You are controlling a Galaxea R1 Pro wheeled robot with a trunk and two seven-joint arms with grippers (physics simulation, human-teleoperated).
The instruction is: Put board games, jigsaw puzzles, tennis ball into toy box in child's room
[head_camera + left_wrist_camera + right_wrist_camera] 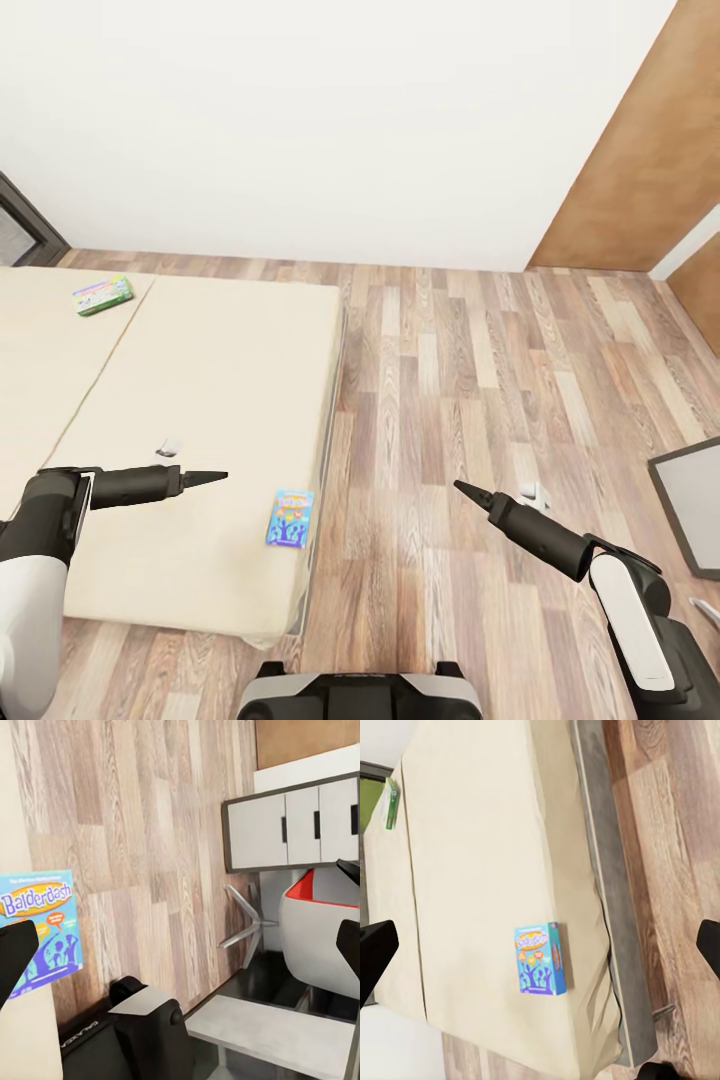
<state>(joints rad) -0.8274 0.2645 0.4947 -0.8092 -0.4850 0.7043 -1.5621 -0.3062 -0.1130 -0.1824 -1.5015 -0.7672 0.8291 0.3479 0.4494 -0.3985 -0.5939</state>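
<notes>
While both arms hover empty, the blue board game lies flat near the bed edge, just ahead-right of the left end effector (fingers spread in its wrist view), long axis running away from the robot.

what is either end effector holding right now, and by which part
Nothing. The left end effector and right end effector are both empty; the blue board game lies untouched on the bed.

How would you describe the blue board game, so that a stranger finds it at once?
Look at the bed with two cream mattresses. On the mattress beside the wood floor, near its floor-side edge, lies the blue board game. Its lid reads "Balderdash"; the other box, green and white, lies far off toward the wall.
</notes>
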